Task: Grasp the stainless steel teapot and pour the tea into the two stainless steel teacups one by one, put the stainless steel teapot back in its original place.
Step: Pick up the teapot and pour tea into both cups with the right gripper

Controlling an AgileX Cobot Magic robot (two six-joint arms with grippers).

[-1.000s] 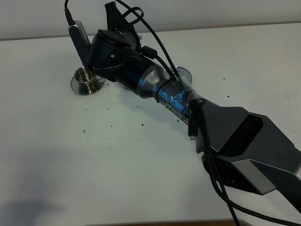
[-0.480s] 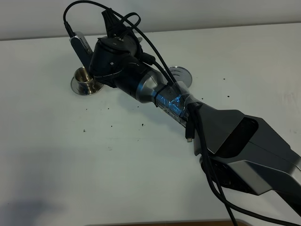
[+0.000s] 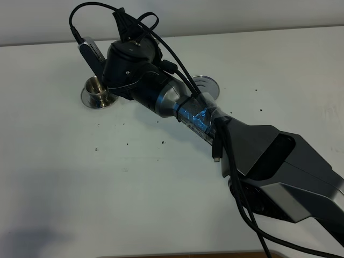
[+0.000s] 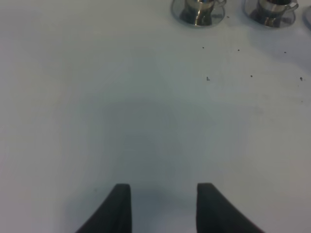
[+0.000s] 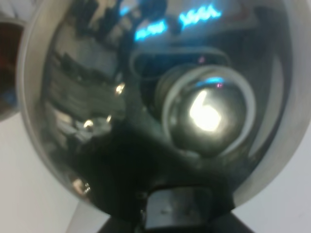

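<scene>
In the right wrist view the stainless steel teapot (image 5: 97, 97) fills the frame, with its lid knob (image 5: 209, 109) in the middle. My right gripper (image 5: 170, 213) is shut on it at its near side. In the exterior high view the right arm's wrist (image 3: 129, 64) reaches to the far left and hides the teapot. One teacup (image 3: 98, 86) on its saucer stands just left of the wrist. The flat steel dish (image 3: 208, 84) lies bare behind the forearm. The left wrist view shows both teacups (image 4: 199, 7) (image 4: 272, 9) far off. My left gripper (image 4: 163, 208) is open and empty over the table.
The white table (image 3: 80, 177) has small dark specks (image 3: 127, 143) in front of the cups. The right arm's forearm (image 3: 269, 156) and its cables (image 3: 177, 48) cross the table from the lower right. The table's far edge meets a pale wall.
The right wrist has turned a little, uncovering more of the flat steel dish. The left cup has stayed in place.
</scene>
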